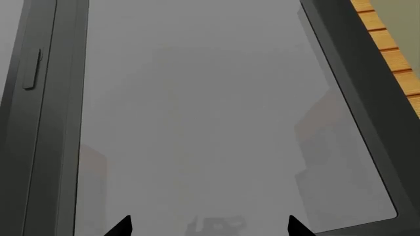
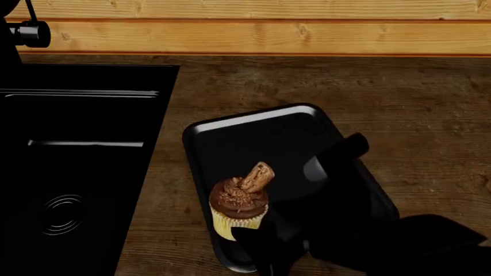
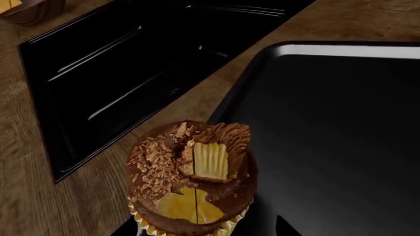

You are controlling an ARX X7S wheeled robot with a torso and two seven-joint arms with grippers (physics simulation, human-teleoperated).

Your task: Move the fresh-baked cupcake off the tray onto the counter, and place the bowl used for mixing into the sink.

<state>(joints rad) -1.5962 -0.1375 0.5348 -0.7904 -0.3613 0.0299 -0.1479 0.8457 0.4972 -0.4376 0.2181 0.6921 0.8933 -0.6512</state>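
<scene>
Gripping stage of step one: right gripper [image 2: 257, 238] sits at the cupcake [image 2: 238, 202], near-left part of the tray [image 2: 261, 123]. In the right wrist view the wrapper base lies between the two finger tips, which show only at the picture's edge. Cannot tell whether the jaws have closed on it or merely straddle it.

Judgement: cupcake not yet moved; it appears to rest on the tray. The next move calls for a firm but gentle close on the soft wrapper, a lift clear of the low rim, then a set-down on bare counter [image 2: 429, 109], which has open wood to the right and far side.

Left gripper [image 1: 208, 227]: tips spread wide, empty, facing a grey window pane [image 1: 203, 113]; not over the work.

Bowl [image 3: 33, 10]: only a sliver seen in the right wrist view, on the counter beyond the sink [image 2: 77, 144], so not yet in it. Sink lies left of the tray, black tap [image 2: 27, 31] at its far edge.

Surface: dark wood planks. Pine wall boards [image 2: 268, 26] behind.
</scene>
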